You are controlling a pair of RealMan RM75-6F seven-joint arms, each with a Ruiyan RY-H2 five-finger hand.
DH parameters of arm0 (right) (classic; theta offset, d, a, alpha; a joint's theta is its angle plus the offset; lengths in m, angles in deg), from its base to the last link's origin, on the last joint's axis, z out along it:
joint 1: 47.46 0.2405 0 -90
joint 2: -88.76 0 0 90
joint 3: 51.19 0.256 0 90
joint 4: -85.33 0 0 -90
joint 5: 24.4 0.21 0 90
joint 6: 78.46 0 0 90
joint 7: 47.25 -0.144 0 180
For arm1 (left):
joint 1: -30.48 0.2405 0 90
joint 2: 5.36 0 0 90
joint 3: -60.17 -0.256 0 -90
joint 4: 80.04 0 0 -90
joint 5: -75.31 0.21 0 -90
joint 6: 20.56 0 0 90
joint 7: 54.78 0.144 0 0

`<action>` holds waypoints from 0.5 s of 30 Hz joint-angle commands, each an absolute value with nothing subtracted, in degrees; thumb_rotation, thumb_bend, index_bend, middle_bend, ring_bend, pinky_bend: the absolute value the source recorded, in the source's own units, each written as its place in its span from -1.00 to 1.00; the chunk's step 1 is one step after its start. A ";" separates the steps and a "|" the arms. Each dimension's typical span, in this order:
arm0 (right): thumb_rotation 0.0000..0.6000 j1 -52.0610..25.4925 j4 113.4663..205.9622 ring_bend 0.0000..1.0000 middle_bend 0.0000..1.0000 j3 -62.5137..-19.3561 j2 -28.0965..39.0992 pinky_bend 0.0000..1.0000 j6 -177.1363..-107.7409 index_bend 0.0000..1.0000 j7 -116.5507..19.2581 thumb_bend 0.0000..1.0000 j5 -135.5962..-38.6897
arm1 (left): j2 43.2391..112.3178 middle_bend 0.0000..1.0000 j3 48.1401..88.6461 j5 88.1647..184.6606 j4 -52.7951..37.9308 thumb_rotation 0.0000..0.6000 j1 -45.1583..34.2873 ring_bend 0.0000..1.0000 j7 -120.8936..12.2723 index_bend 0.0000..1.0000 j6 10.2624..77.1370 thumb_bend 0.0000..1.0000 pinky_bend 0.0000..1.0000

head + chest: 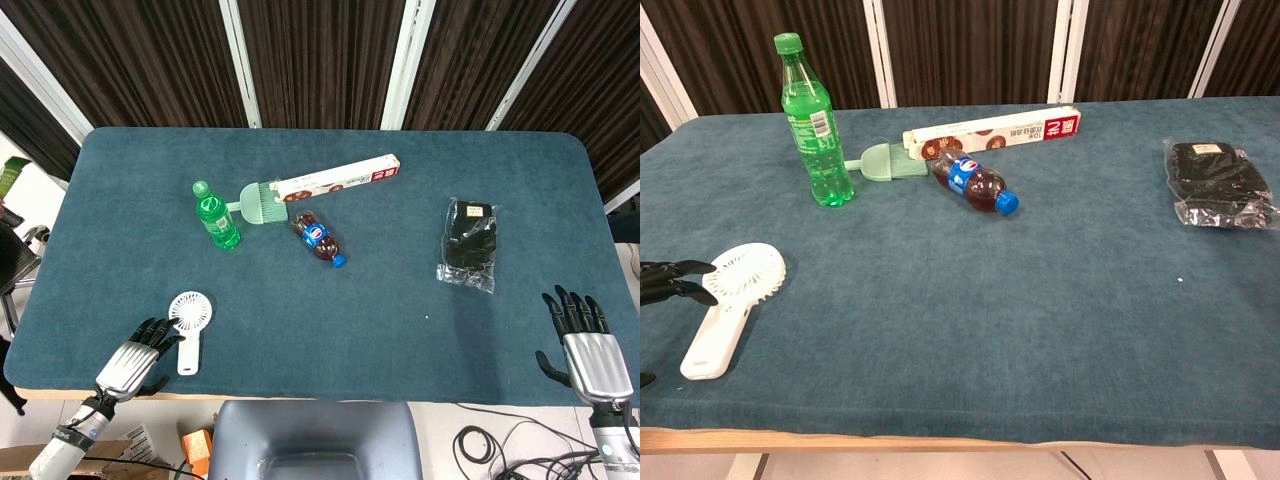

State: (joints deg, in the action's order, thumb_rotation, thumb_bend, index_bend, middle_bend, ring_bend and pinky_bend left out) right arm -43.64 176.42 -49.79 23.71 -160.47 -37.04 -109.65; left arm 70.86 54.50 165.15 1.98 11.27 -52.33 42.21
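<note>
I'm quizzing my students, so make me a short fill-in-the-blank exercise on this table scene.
1. The left hand is nearest the white handheld ____.
2. The green bottle stands ____.
3. The cola bottle lying on its side has a ____ cap.
4. The black packet lies nearest the ____ hand.

Missing words: fan; upright; blue; right

Left hand (pixel 135 357), right hand (pixel 585 345), silver backs, black fingers (pixel 570 308)

Dark brown vertical slatted wall panels (pixel 320 60) with white dividing strips behind; teal felt-covered rectangular table (pixel 400 330); grey chair back (pixel 315 440) below; black cables (pixel 500 445) on pale floor.
</note>
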 commanded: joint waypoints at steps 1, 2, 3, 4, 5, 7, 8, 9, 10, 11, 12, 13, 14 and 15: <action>1.00 -43.64 176.44 -1.00 -1.00 -49.76 23.72 -1.00 -160.46 -1.00 -37.07 -0.47 -109.59 | 70.95 -1.00 54.42 165.20 1.88 1.00 11.18 -1.00 -52.43 -0.54 42.17 -0.34 -0.92; 1.00 -43.63 176.45 -1.00 -1.00 -49.75 23.71 -1.00 -160.48 -1.00 -37.07 -0.47 -109.60 | 70.98 -1.00 54.38 165.18 1.80 1.00 11.13 -1.00 -52.46 -0.54 42.08 -0.34 -0.92; 1.00 -43.65 176.46 -1.00 -1.00 -49.75 23.68 -1.00 -160.51 -1.00 -37.00 -0.47 -109.60 | 71.02 -1.00 54.38 165.06 1.71 1.00 11.05 -1.00 -52.53 -0.54 41.93 -0.34 -0.92; 1.00 -43.65 176.48 -1.00 -1.00 -49.76 23.66 -1.00 -160.51 -1.00 -36.94 -0.47 -109.60 | 71.05 -1.00 54.41 164.95 1.66 1.00 11.01 -1.00 -52.60 -0.54 41.85 -0.34 -0.92; 1.00 -43.63 176.50 -1.00 -1.00 -49.77 23.64 -1.00 -160.48 -1.00 -36.89 -0.47 -109.61 | 71.09 -1.00 54.46 164.79 1.59 1.00 10.99 -1.00 -52.55 -0.54 41.81 -0.34 -0.92; 1.00 -43.61 176.48 -1.00 -1.00 -49.75 23.58 -1.00 -160.43 -1.00 -36.72 -0.47 -109.55 | 71.28 -1.00 54.70 164.39 1.37 1.00 11.00 -1.00 -52.03 -0.54 41.91 -0.34 -0.92; 1.00 -43.60 176.47 -1.00 -1.00 -49.76 23.57 -1.00 -160.36 -1.00 -36.68 -0.47 -109.49 | 71.39 -1.00 54.79 164.27 1.32 1.00 11.01 -1.00 -51.79 -0.54 42.00 -0.34 -0.92; 1.00 -43.57 176.48 -1.00 -1.00 -49.75 23.58 -1.00 -160.26 -1.00 -36.71 -0.47 -109.42 | 71.52 -1.00 54.83 164.20 1.34 1.00 11.00 -1.00 -51.60 -0.54 42.03 -0.34 -0.92; 1.00 -43.54 176.47 -1.00 -1.00 -49.74 23.60 -1.00 -160.19 -1.00 -36.75 -0.47 -109.36 | 71.59 -1.00 54.82 164.20 1.37 1.00 10.95 -1.00 -51.57 -0.54 41.99 -0.34 -0.92; 1.00 -43.52 176.47 -1.00 -1.00 -49.72 23.64 -1.00 -160.14 -1.00 -36.79 -0.47 -109.31 | 71.63 -1.00 54.76 164.26 1.39 1.00 10.90 -1.00 -51.55 -0.54 41.94 -0.34 -0.92; 1.00 -43.52 176.47 -1.00 -1.00 -49.71 23.68 -1.00 -160.11 -1.00 -36.83 -0.47 -109.28 | 71.67 -1.00 54.69 164.31 1.39 1.00 10.86 -1.00 -51.52 -0.54 41.90 -0.34 -0.92; 1.00 -43.51 176.48 -1.00 -1.00 -49.70 23.73 -1.00 -160.10 -1.00 -36.92 -0.47 -109.25 | 71.71 -1.00 54.61 164.33 1.38 1.00 10.82 -1.00 -51.43 -0.54 41.81 -0.34 -0.92; 1.00 -43.54 176.49 -1.00 -1.00 -49.70 23.76 -1.00 -160.13 -1.00 -36.99 -0.47 -109.26 | 71.74 -1.00 54.56 164.33 1.38 1.00 10.79 -1.00 -51.37 -0.54 41.76 -0.34 -0.92; 1.00 -43.60 176.49 -1.00 -1.00 -49.72 23.83 -1.00 -160.22 -1.00 -37.12 -0.47 -109.29 | 71.79 -1.00 54.50 164.31 1.40 1.00 10.75 -1.00 -51.28 -0.54 41.67 -0.34 -0.92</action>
